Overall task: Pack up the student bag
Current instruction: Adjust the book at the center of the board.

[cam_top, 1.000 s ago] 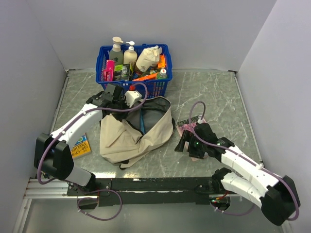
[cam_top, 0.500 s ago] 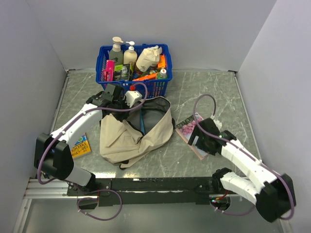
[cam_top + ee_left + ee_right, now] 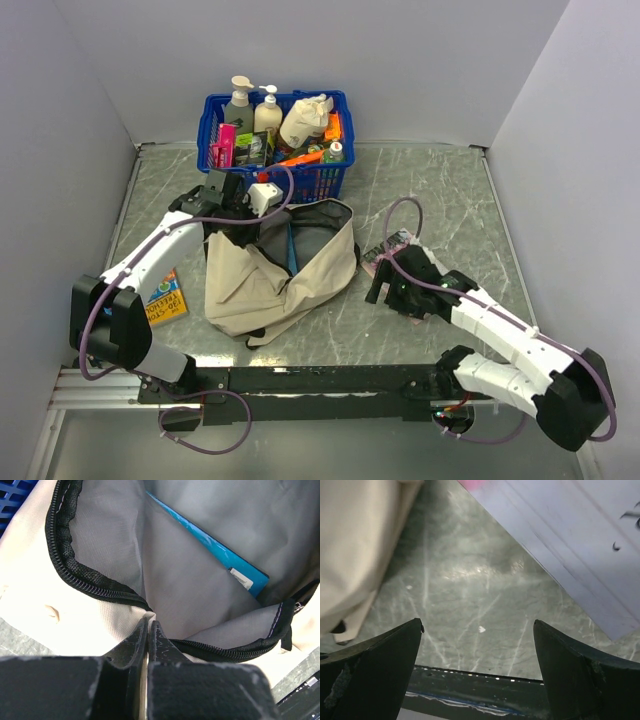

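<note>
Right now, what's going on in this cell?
The left hand is shut on the zipper rim of the student bag, holding its mouth open; a blue book lies inside. The right hand is open and empty, low over the table beside a booklet right of the bag. Packing looks underway.

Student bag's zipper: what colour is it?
Black. The zipper edges the beige student bag opening, clearest in the left wrist view.

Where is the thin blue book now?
The thin blue book is inside the beige fabric backpack, left of centre in the top view, against its lining beyond the left hand pinching the rim.
</note>
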Action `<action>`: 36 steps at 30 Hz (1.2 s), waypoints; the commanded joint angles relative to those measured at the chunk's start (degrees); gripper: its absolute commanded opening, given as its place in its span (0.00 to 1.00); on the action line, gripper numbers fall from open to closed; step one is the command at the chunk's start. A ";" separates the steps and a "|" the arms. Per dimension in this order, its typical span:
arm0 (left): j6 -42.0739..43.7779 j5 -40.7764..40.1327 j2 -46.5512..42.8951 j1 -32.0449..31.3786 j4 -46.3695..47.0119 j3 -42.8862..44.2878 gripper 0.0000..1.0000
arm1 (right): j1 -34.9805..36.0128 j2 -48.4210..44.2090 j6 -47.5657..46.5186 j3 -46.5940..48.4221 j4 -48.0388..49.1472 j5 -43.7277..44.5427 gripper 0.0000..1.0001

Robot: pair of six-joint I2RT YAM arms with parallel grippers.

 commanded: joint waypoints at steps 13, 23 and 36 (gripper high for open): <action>2.56 1.17 0.50 2.85 -2.04 4.57 0.01 | -19.56 -5.85 6.76 -10.23 6.91 9.31 1.00; 3.53 2.14 0.50 4.08 -2.75 3.87 0.01 | -28.80 10.12 -2.82 -0.92 20.36 8.95 1.00; 0.89 5.47 2.43 4.08 -4.15 6.15 0.01 | -30.66 10.15 1.80 -1.32 26.50 -0.79 1.00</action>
